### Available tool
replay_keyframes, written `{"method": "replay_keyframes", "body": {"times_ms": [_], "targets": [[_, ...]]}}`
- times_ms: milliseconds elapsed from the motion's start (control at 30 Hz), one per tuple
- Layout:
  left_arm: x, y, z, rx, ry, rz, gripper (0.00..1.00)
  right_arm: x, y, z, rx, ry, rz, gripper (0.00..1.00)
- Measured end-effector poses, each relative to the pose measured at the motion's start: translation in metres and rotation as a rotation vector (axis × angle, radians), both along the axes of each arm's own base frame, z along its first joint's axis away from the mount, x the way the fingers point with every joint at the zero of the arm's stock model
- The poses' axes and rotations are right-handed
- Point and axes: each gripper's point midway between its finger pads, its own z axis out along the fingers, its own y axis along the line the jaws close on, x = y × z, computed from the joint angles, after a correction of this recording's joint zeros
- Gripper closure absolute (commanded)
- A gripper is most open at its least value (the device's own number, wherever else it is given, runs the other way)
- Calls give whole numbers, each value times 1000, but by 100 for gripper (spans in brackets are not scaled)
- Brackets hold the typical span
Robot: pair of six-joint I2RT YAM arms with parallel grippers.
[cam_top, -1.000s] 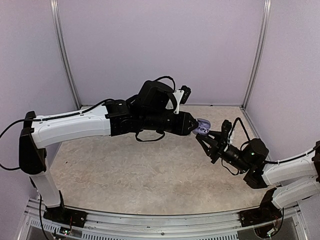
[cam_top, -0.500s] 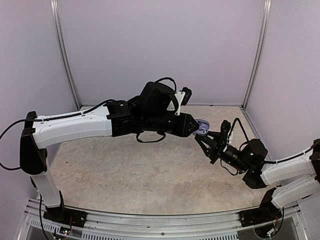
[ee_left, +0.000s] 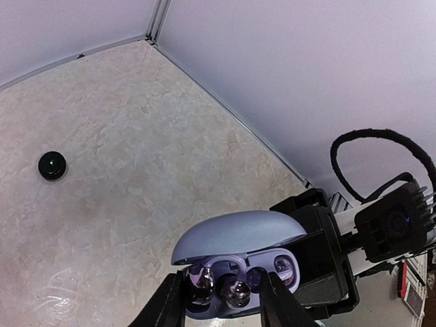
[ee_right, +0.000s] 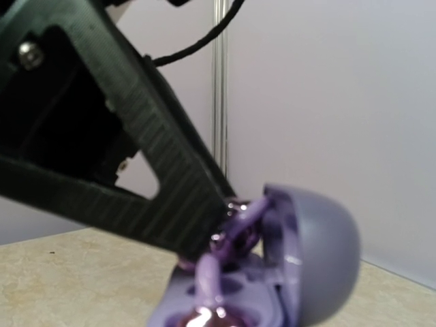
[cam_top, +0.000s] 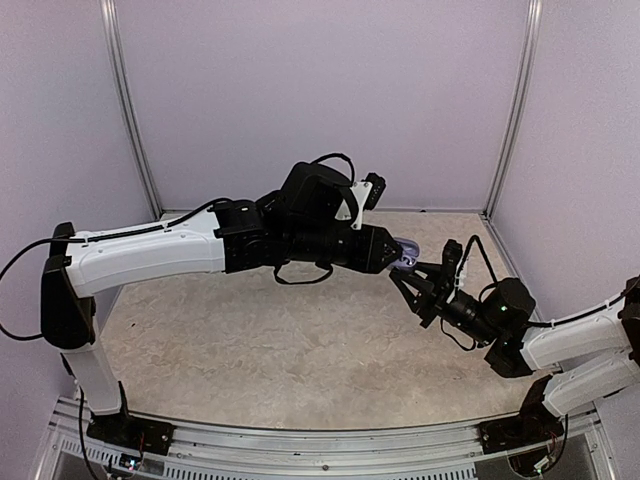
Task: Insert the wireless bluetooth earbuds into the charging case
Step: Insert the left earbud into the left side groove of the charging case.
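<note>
The lavender charging case (cam_top: pixel 406 252) hangs open in mid-air over the table's right side, its lid (ee_left: pixel 235 235) raised. My right gripper (cam_top: pixel 412 272) is shut on its base from behind, seen as black blocks (ee_left: pixel 320 252) in the left wrist view. My left gripper (ee_left: pixel 225 291) straddles the case's front with its jaws slightly apart. Between them a shiny rounded earbud (ee_left: pixel 235 291) sits in the case, joined to a second shiny ball (ee_left: pixel 201 283) by a lavender loop. Another earbud (ee_left: pixel 285 269) lies in the right socket. In the right wrist view the case (ee_right: pixel 313 252) fills the bottom, with the left finger (ee_right: pixel 157 177) against the earbud loop (ee_right: pixel 235 228).
A small round black piece (ee_left: pixel 52 165) lies alone on the beige tabletop (ee_left: pixel 136 136), away from the case and nearer the back wall. White walls (cam_top: pixel 320 100) close in the back and both sides. The left arm (cam_top: pixel 150 255) stretches across the table's middle.
The left jaws have spread a little around the earbud. Both arms and the case have hardly moved.
</note>
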Motion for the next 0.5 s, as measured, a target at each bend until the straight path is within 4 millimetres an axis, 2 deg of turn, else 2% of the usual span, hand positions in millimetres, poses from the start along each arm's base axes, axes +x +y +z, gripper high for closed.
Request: {"method": "replay_keyframes", "body": {"times_ms": [500], "targets": [[-2,-3,7,-26,10,1,51,-1,-2,4,27,5,6,100]]}}
